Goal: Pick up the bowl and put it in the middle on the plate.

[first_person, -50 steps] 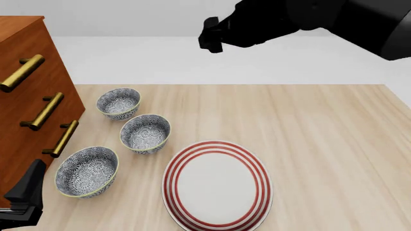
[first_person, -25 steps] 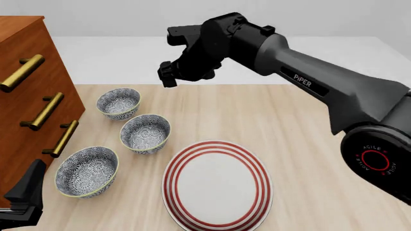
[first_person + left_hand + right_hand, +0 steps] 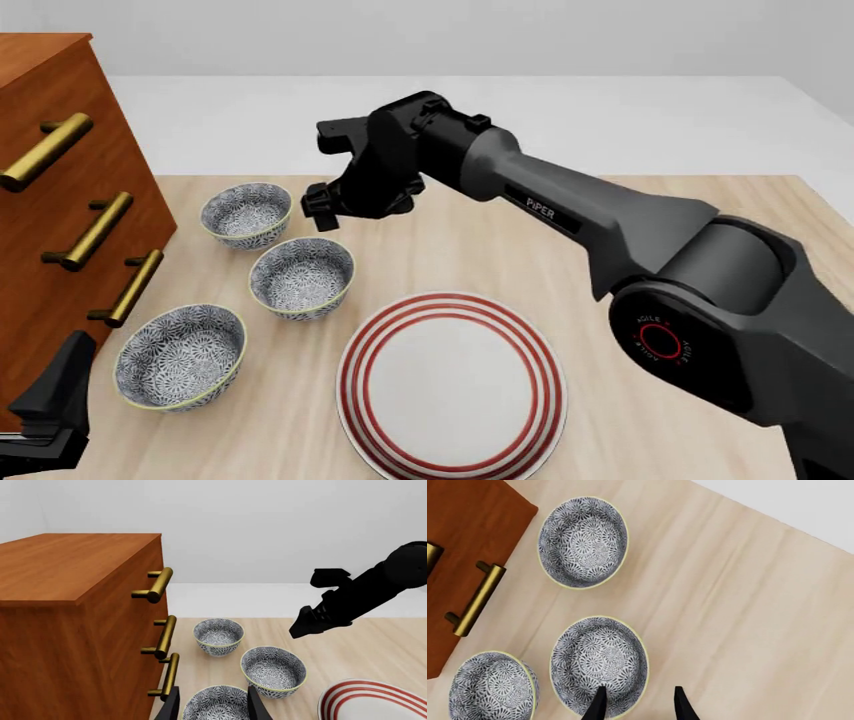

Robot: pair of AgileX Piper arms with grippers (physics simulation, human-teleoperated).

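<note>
the right gripper point(image 3: 320, 205), fingers parted and empty, hangs above the middle bowl point(image 3: 302, 277) at frame left, bare table point(image 3: 694, 250) rightward, the plate point(image 3: 451, 385) bottom centre.

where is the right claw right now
In the front view the right claw hangs above the table's left half, over the middle bowl's rim.

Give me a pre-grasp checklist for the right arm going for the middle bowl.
1. Right gripper open: ok.
2. Gripper empty: ok.
3. Gripper over the middle bowl: ok, it hangs above the bowl's rim.
4. Middle bowl upright, apart from its neighbours: ok.
5. Plate bare for the drop: ok.
6. Left gripper out of the way: ok, it is by the near bowl.
</note>
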